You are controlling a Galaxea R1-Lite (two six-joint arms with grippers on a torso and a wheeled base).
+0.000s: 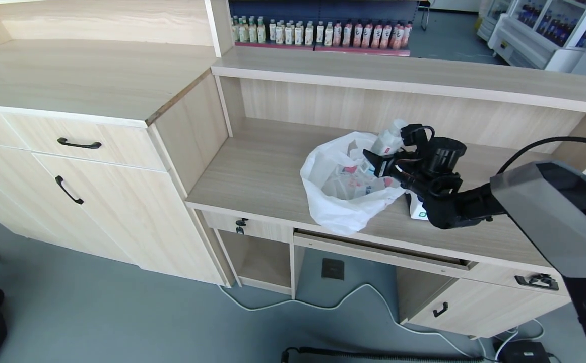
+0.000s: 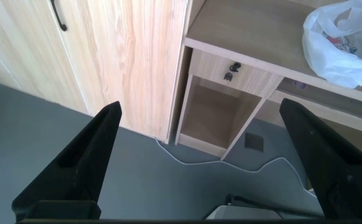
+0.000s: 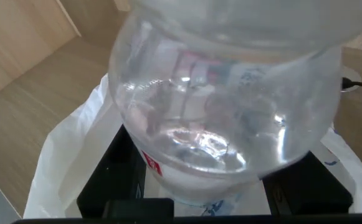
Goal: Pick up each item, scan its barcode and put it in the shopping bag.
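A clear plastic bottle (image 1: 387,140) with a white and red label is held tilted over the white shopping bag (image 1: 340,201) on the desk. My right gripper (image 1: 384,159) is shut on it, just above the bag's open mouth. In the right wrist view the bottle's clear top (image 3: 230,99) looms close, with the black fingers (image 3: 115,180) on either side and the bag (image 3: 62,162) underneath. Several packaged items (image 1: 350,179) lie inside the bag. My left gripper (image 2: 199,162) hangs open over the grey floor, far left of the desk, with the bag (image 2: 342,43) far off.
A small white box (image 1: 416,206) sits on the desk (image 1: 257,171) right of the bag. A raised wooden counter (image 1: 86,75) and cabinets (image 1: 96,191) stand to the left. A shelf ledge (image 1: 413,75) runs over the desk. Cables (image 1: 353,297) lie on the floor.
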